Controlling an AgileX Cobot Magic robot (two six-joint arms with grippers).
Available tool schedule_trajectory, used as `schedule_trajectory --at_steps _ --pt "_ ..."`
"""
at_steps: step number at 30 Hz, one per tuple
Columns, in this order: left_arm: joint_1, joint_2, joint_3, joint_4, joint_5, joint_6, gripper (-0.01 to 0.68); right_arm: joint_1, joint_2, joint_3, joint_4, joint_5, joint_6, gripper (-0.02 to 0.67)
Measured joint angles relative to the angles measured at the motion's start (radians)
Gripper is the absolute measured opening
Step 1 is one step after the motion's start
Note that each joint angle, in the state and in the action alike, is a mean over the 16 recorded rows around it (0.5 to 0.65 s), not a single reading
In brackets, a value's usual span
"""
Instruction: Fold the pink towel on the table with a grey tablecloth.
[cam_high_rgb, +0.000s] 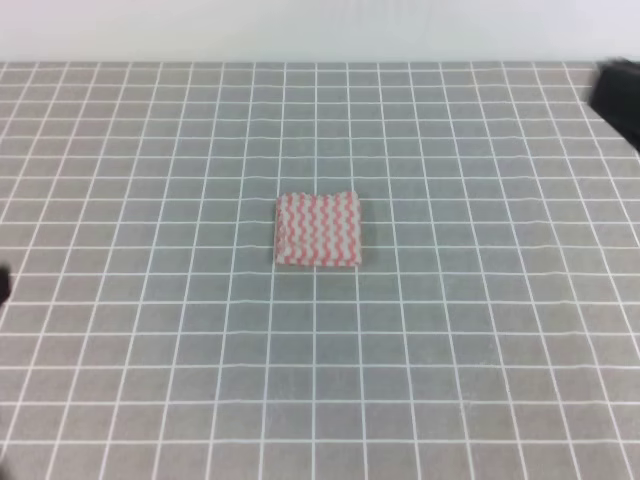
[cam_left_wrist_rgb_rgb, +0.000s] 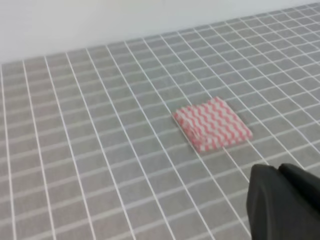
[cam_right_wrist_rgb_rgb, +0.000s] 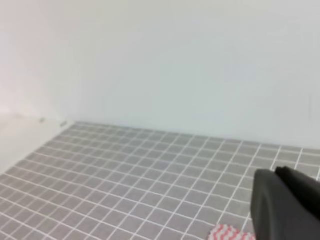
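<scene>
The pink towel (cam_high_rgb: 318, 230) lies in the middle of the table with a grey tablecloth (cam_high_rgb: 150, 350) as a small, flat, layered square about two grid squares wide. The left wrist view shows the towel (cam_left_wrist_rgb_rgb: 212, 124) with stacked edges on its near-left side. Only a corner of the towel (cam_right_wrist_rgb_rgb: 227, 232) peeks in at the bottom of the right wrist view. My left gripper (cam_left_wrist_rgb_rgb: 281, 200) hangs well short of the towel, its dark fingers pressed together with nothing held. High near the table's far right, my right gripper (cam_right_wrist_rgb_rgb: 284, 202) looks the same.
A dark sliver of the left arm (cam_high_rgb: 3, 285) shows at the left edge and a blurred dark part of the right arm (cam_high_rgb: 618, 95) at the far right corner. A white wall (cam_right_wrist_rgb_rgb: 175, 60) stands behind the table's far edge.
</scene>
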Motion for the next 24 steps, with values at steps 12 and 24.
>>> schedule_trajectory --at_steps 12,24 --pt "0.000 -0.258 0.177 -0.028 0.181 -0.062 0.001 0.000 -0.312 0.232 0.000 -0.038 0.003 -0.016" --pt "0.000 -0.280 0.197 -0.028 0.321 -0.067 0.000 -0.001 -0.335 0.264 0.000 0.022 0.003 -0.017"
